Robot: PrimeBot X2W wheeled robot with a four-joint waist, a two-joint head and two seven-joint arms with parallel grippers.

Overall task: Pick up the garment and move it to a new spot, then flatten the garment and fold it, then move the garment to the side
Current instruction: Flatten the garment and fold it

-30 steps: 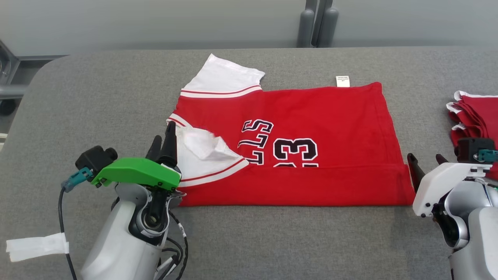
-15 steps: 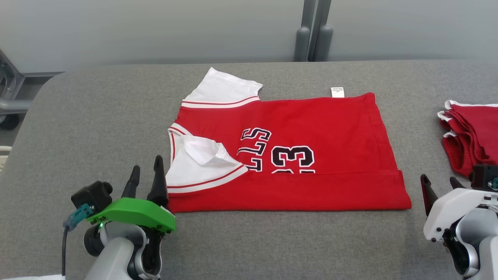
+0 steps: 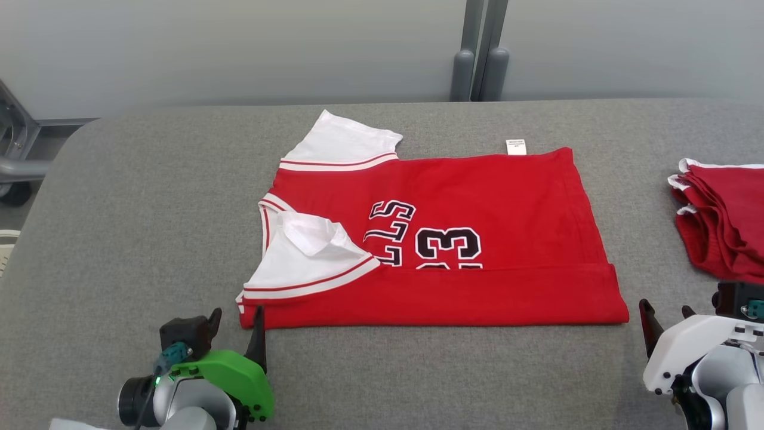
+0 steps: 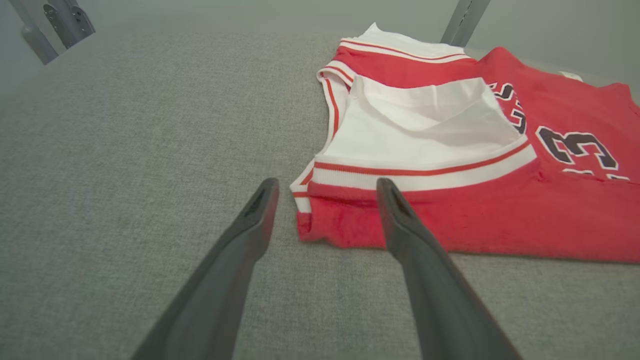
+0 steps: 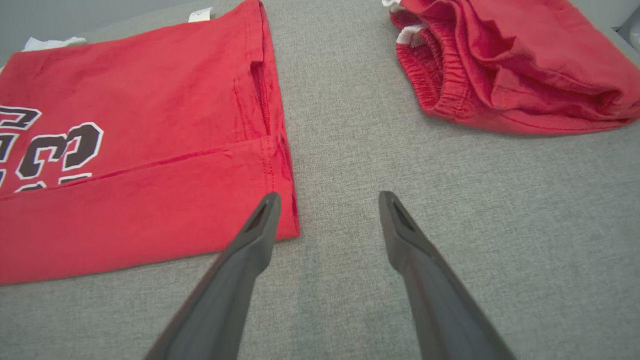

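Head view: the red garment (image 3: 465, 239) lies flat and partly folded in the middle of the grey tabletop (image 3: 149, 209), with its long folded side toward the near edge. The left gripper (image 3: 237, 313) stands just beside its near left corner and the right gripper (image 3: 664, 307) just beside its near right corner. Both have their fingers spread and hold nothing. A pile of red cloth (image 3: 725, 221) rests at the right edge.

Left wrist view: the corner under the white sleeve (image 4: 425, 130) sits between the spread fingers.

Right wrist view: the hem corner lies by one finger, not pinched.

The cloth looks light, soft and limp, so I think it will sag and open if one layer is taken. It seems better to pinch all layers at both near corners.
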